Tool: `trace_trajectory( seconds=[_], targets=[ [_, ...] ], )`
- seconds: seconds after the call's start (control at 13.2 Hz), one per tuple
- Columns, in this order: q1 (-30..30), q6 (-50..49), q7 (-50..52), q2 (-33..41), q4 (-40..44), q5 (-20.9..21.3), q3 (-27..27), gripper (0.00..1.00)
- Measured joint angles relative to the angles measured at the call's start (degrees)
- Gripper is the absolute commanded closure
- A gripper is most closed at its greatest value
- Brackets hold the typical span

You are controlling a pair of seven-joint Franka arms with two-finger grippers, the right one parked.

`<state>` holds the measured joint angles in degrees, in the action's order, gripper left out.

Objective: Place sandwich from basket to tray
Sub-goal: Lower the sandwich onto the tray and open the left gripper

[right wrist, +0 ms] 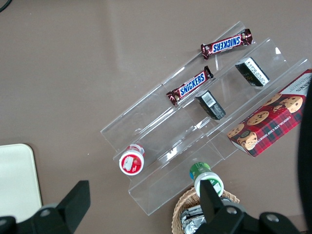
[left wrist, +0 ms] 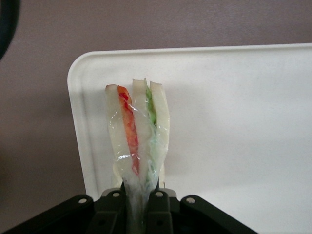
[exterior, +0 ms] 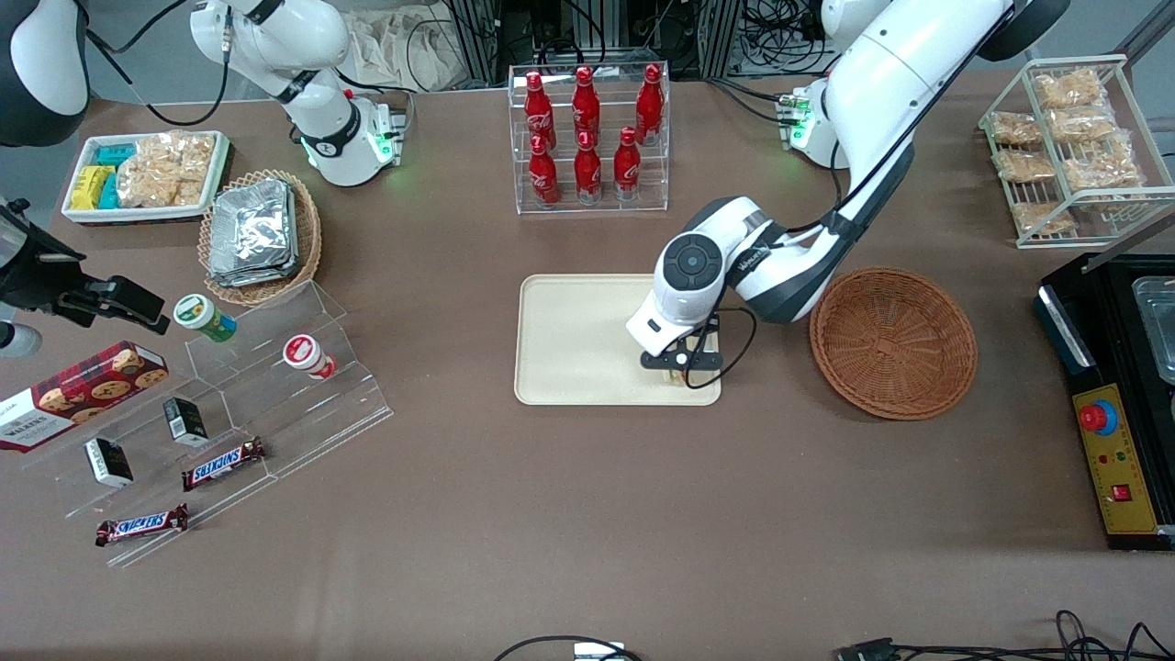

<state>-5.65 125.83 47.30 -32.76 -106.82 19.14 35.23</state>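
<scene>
Nearest the wrist camera, the gripper [left wrist: 141, 204] has its 2 black fingers [left wrist: 158, 202] pressed together on the narrow end of the sandwich [left wrist: 139, 131], clamping the clear wrap and the bread between them. The wedge hangs from that pinch with its red layer and green layer showing edge-on, and below it lies the tray [left wrist: 234, 122], near one of its rounded corners.

From the front, the gripper [exterior: 679, 361] sits low over the tray [exterior: 569, 340], at the corner closest to the basket [exterior: 892, 341] and nearer the front camera than the tray's middle. Only a sliver of sandwich [exterior: 677, 375] shows under the fingers there. The basket looks empty, so the carry seems done and what remains is the set-down.

To do this step well, I would judge that the wedge should go down until it touches the tray before the fingers part, since a release from height could tip it onto the rim. Whether it already touches cannot be told from these views. It hangs close to the edge, so a small shift toward the tray's middle would give more margin. The wrap is slippery and thin; opening slowly and lifting straight up should keep it from clinging to a finger and being dragged off the tray.
</scene>
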Motion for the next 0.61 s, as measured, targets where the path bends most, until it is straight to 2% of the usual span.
trace_trajectory(
  seconds=[0.15,0.23,0.3,0.38,0.61],
  targets=[
    [0.03,2.62,0.00,-0.06,-1.51,0.01,-0.93,0.90],
    [0.04,3.77,0.00,-0.08,-2.23,0.01,-1.27,0.68],
    [0.06,4.40,0.01,-0.10,-2.71,0.01,-1.43,0.27],
    [0.06,4.70,0.18,-0.11,-2.97,0.01,-1.46,0.01],
    [0.06,4.75,1.41,-0.10,-3.05,0.01,-1.46,0.00]
  ],
)
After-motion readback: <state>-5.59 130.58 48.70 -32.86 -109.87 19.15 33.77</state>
